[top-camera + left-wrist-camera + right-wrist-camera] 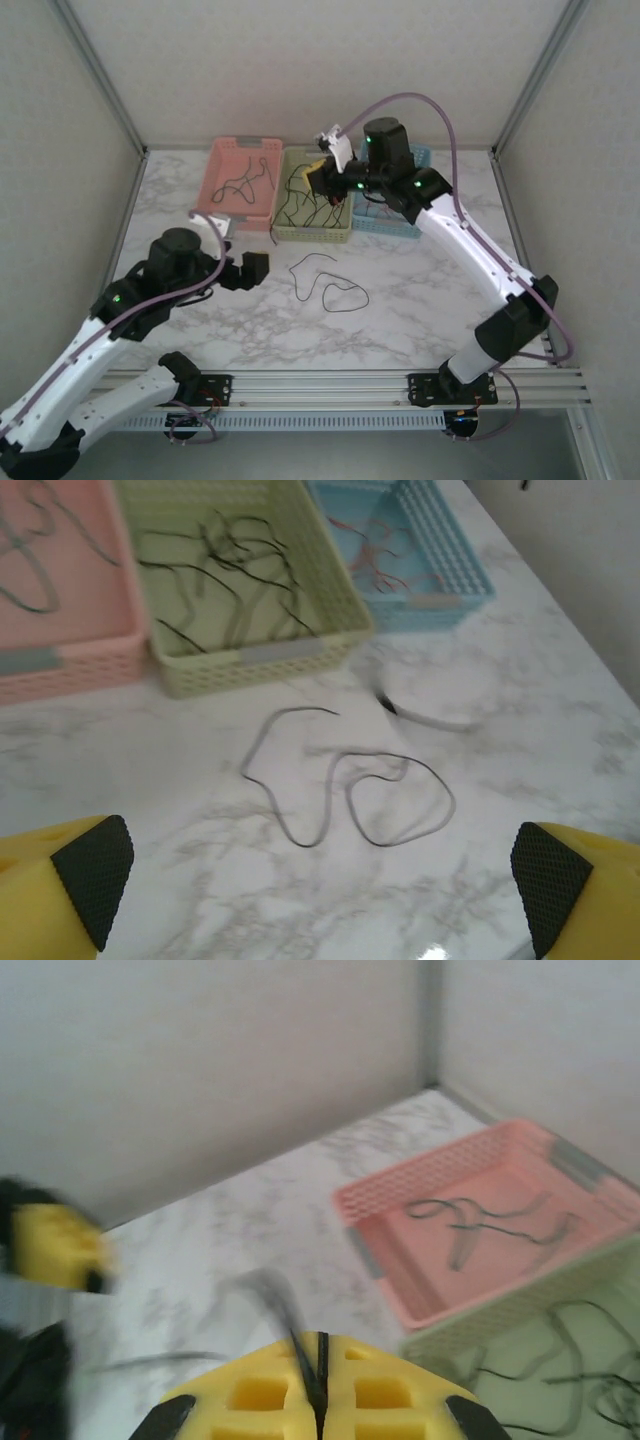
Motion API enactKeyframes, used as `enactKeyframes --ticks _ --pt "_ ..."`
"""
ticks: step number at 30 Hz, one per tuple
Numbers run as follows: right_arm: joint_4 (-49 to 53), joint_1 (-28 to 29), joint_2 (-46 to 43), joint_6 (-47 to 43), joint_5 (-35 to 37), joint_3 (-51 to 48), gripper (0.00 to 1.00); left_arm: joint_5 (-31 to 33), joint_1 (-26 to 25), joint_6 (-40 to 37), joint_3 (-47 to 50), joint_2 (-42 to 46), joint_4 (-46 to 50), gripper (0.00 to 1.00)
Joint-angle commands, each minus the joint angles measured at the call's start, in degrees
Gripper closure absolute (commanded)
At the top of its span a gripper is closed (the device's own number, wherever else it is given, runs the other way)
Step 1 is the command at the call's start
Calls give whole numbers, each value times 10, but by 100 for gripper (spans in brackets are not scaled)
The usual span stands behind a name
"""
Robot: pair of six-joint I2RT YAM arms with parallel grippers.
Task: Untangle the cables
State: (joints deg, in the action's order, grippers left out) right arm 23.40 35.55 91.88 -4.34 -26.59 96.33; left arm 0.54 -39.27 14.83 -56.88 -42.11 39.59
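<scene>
Desk (420, 290): a smooth marble-patterned slab. Three lattice-walled plastic baskets are sitting in a touching row at its far side: pink basket (222, 150), green basket (300, 236), blue basket (385, 228).

Left tool (320, 880) is being held spread wide and empty, near the loose black cable (246, 768), which is lying in open loops before the green basket.

Right tool (318, 1355) is being held pressed together above the green basket. A blurred dark strand (272, 1300) is meeting its seam; a grip cannot be told.

Hair-thin tangled cables (240, 575) are lying inside the baskets.
</scene>
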Motion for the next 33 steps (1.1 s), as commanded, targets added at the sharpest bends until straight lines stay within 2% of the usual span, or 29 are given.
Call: enactKeyframes --ticks 1,3,7,14,15,18,19,21,25,29,33 --pt "-38 -22 60 82 161 48 100 102 2 -6 3 34 83 0" --pt "-28 -27 108 106 213 82 100 95 2 -2 13 50 75 0" --pt "-1 -35 211 129 255 161 100 82 2 2 25 59 68 0" --pt "66 -36 340 165 272 266 100 66 2 4 30 59 66 0" --pt "63 -35 350 167 268 267 95 65 2 4 31 58 65 0" --pt "103 -29 374 163 294 304 47 63 2 5 31 58 65 0" --pt "112 -24 374 150 307 312 41 62 2 5 32 59 65 0" --pt "117 -17 357 124 323 313 37 60 2 7 33 61 65 0" --pt "120 -16 277 113 308 280 36 57 2 9 35 64 62 0" --pt "86 -14 144 112 254 152 36 55 2 11 35 64 58 0" --pt "75 -2 22 111 200 -16 37 60 2 14 36 72 56 0"
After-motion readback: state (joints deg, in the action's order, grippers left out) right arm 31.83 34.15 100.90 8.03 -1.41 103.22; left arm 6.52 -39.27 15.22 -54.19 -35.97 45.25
